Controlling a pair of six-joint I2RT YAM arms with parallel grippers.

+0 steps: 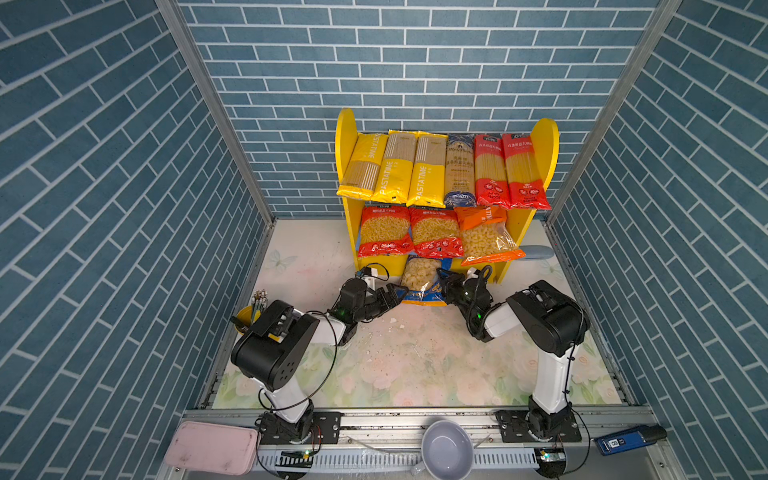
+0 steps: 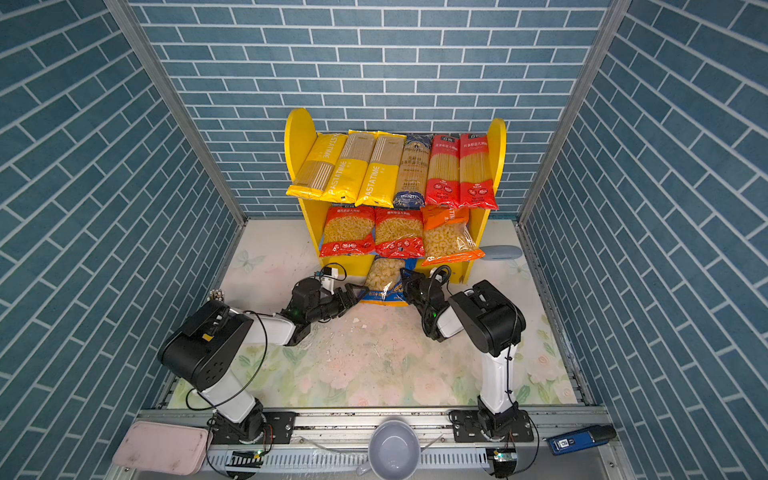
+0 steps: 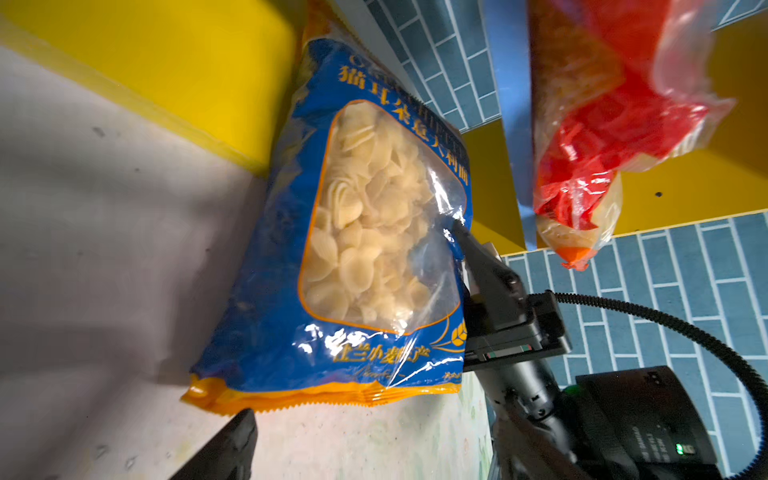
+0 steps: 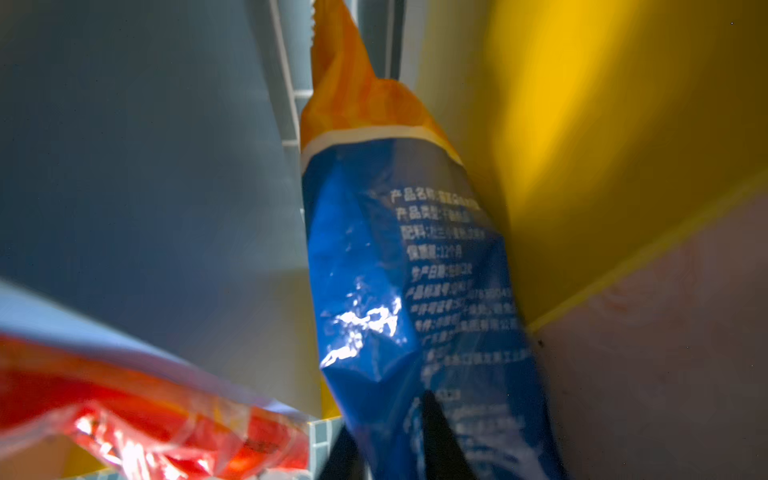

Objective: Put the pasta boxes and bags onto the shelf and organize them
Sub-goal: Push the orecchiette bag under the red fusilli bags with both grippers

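Both top views: the shelf (image 1: 347, 137) (image 2: 299, 137) is seen with six long packs on the upper board and two red bags plus an orange bag (image 1: 484, 237) on the lower board. The blue bag (image 1: 422, 282) (image 2: 384, 280) is not yet shelved. It is propped on the counter (image 1: 415, 353) in front of the shelf's foot, partly under the lower board. The left end effector (image 1: 392, 297) (image 2: 349, 297) is at the bag's near left corner and the right end effector (image 1: 446, 280) (image 2: 409, 280) at its right edge.

Left wrist view: the left end effector is spread, and both fingers are seen, just short of the bag's orange seal, with nothing between the jaws. A right finger (image 3: 469, 245) is pressed against the bag's side.

Right wrist view: dark fingers (image 4: 436, 432) are seen on either side of the bag's blue edge (image 4: 395, 291). Whether the edge is pinched or let go cannot be told.

Judgement: the bag is slippery and loosely filled, so a firm hold should be taken on a seal or side fold, not the window. The other side should be steadied. The bag should be raised clear of the board's front edge before being pushed in. The tilted, overhanging orange bag should not be knocked, and room beside it looks tight.
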